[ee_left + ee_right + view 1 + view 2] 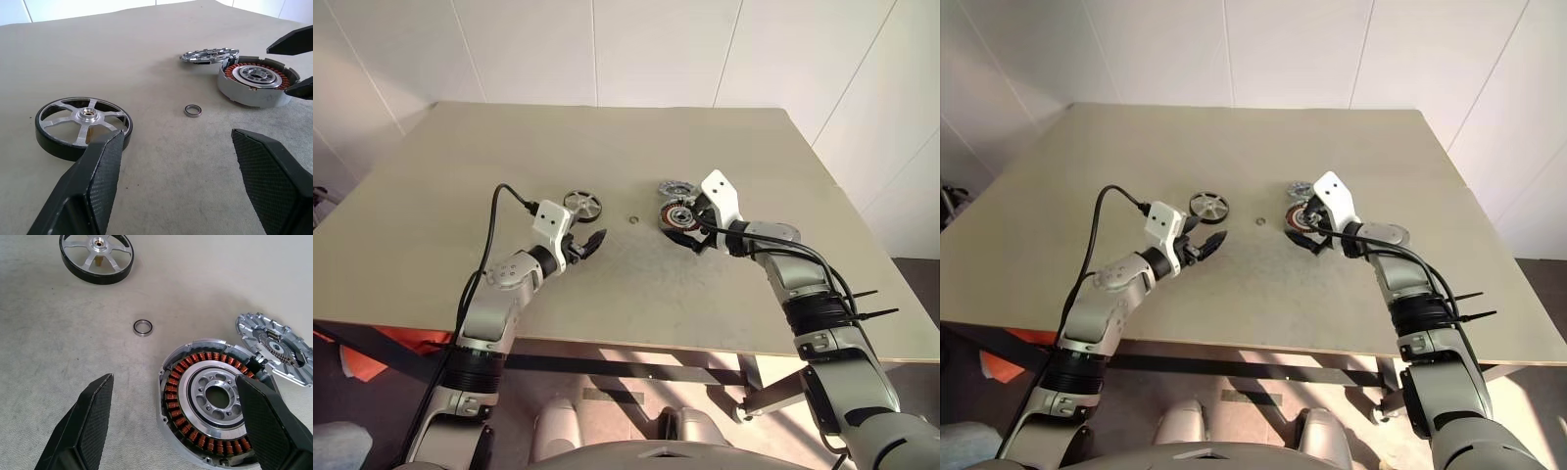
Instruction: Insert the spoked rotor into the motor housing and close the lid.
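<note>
From the head camera, a beige table (431, 215) holds the spoked rotor (582, 205) just beyond the open, empty left gripper (585, 243), while the open right gripper (682, 230) straddles the motor housing (676, 214), with the lid (674, 188) lying just behind it and wide bare tabletop on every side. In the left wrist view the rotor lies flat just ahead of one finger (93, 181), a small loose ring (193, 110) sits between rotor and housing. In the right wrist view the housing lies open-topped between the spread fingers (88, 421), copper windings circling its bearing, nothing inserted.
</note>
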Tool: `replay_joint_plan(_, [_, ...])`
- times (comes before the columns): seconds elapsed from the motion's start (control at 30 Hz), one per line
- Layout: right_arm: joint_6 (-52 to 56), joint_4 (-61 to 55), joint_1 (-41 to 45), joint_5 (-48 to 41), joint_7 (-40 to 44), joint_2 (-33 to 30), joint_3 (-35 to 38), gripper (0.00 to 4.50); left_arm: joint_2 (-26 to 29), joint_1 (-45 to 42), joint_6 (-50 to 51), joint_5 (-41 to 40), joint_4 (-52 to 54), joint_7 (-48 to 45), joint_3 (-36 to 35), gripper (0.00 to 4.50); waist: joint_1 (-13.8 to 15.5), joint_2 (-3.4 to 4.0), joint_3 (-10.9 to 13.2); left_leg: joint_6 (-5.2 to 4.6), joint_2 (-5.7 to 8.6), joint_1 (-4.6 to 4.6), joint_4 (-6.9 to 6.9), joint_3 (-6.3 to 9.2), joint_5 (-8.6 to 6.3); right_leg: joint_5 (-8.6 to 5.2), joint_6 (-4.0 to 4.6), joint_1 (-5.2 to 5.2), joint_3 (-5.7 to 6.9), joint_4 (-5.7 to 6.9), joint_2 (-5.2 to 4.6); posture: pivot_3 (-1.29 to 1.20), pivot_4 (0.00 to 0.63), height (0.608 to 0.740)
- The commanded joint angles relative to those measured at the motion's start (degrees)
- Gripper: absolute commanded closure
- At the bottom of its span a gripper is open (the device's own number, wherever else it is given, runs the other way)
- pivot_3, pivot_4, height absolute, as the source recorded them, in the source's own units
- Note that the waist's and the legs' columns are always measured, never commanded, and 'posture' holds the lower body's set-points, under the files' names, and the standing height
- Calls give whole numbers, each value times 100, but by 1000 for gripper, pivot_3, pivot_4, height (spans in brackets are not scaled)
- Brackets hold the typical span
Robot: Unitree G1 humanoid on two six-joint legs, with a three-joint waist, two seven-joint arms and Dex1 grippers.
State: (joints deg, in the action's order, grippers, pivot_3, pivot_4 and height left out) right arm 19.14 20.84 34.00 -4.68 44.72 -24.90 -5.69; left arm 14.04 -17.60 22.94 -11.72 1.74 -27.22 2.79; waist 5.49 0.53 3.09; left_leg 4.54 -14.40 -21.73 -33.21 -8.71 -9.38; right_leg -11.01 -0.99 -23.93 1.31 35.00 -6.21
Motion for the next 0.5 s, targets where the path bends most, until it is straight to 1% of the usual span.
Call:
replay_joint_plan(0.03, [-165, 9, 198, 7, -1, -25, 43, 0, 33, -74, -92, -24, 214, 41, -89, 791, 0, 0, 0, 0, 0, 0, 0, 0, 0, 0, 0, 0, 0, 0, 0, 0, 0, 740])
replay_joint_plan(0.17, [-342, 129, 278, 160, 51, -106, -66, 0, 33, -111, -116, -4, 175, 58, -75, 791, 0, 0, 0, 0, 0, 0, 0, 0, 0, 0, 0, 0, 0, 0, 0, 0, 0, 740])
replay_joint_plan(0.27, [-534, 419, 542, 295, 96, -191, -121, 0, 16, -146, -132, 11, 139, 69, -63, 791, -2, 0, 0, 0, 0, 0, -2, 0, 0, 0, 0, 0, 0, 2, 0, 0, 0, 740])
replay_joint_plan(0.37, [-810, 859, 816, 488, 261, -262, -287, 0, -27, -177, -151, -2, 103, 85, -68, 791, -3, 0, 0, 0, 0, 0, -6, 0, 0, 0, 0, 0, 0, 7, 0, 0, 0, 740])
replay_joint_plan(0.5, [-1456, 1700, 1287, 844, 693, -329, -650, 0, -79, -210, -185, 22, 51, 118, -45, 791, -7, 0, 0, -1, -1, 1, -11, 0, 0, 0, 1, 0, 0, 12, -1, 0, 0, 740])
